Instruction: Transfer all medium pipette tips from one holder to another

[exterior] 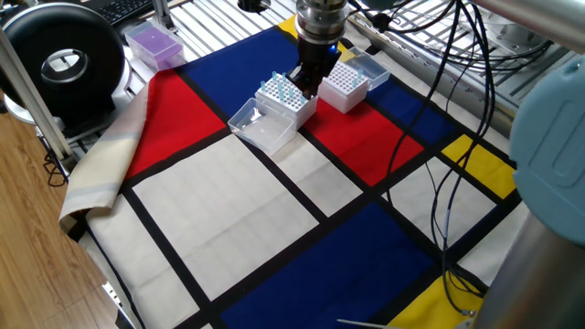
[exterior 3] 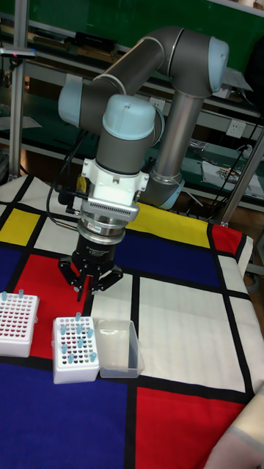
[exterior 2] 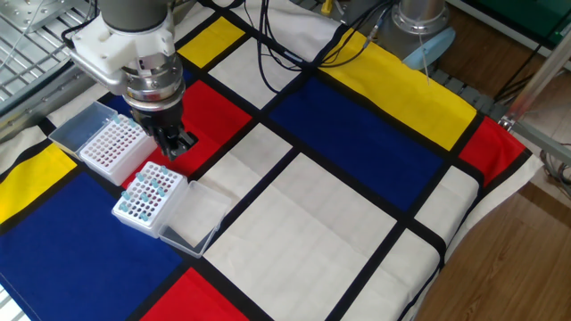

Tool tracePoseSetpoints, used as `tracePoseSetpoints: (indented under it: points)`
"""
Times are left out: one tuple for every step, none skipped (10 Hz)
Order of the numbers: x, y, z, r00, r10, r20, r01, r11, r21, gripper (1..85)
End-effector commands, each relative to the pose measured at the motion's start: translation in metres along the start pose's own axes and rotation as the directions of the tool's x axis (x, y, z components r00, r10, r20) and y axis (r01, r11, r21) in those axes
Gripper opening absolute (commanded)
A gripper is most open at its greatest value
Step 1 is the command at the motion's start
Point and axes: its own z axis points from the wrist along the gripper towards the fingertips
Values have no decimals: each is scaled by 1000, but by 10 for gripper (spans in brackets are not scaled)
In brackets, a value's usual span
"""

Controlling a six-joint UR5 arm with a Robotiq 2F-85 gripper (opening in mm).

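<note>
1. Medium pipette tips (exterior 2: 147, 190) stand scattered in the white perforated holder (exterior 2: 149, 198) at about 9 o'clock in the other fixed view; its clear hinged lid (exterior 2: 192, 219) lies open beside it on the checked cloth (exterior 2: 357, 205) that covers the counter.
2. In the tall fixed view a few more pale-blue tips (exterior 3: 16, 297) stand along the far edge of the second holder (exterior 3: 15, 326), at 8 o'clock near the frame's left side.
3. That second holder sits just beside the first, the two boxes apart by a narrow gap, and it has its own clear lid (exterior 2: 78, 126) open behind it.
4. The gripper (exterior 3: 89, 287) hangs above the first holder's far edge, pointing down, on the UR5 arm (exterior 3: 125, 132).
5. Its fingers (exterior 3: 81, 282) are nearly closed, and a thin red strip shows between them; whether they pinch a tip cannot be told.
6. A purple-tinted box (exterior: 154, 43) rests off the cloth at 11 o'clock in one fixed view.
</note>
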Motion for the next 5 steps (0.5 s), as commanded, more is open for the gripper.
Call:
tracePoseSetpoints:
  points:
    - [7,-8,1,999,11,-46,-10,1000,14,213]
    - [10,-10,0,998,23,-56,-22,1000,21,213]
    - [14,-13,0,997,28,-74,-26,999,33,213]
    - [14,-14,-1,996,34,-77,-32,999,34,213]
    - [12,-13,-2,996,34,-79,-32,999,29,213]
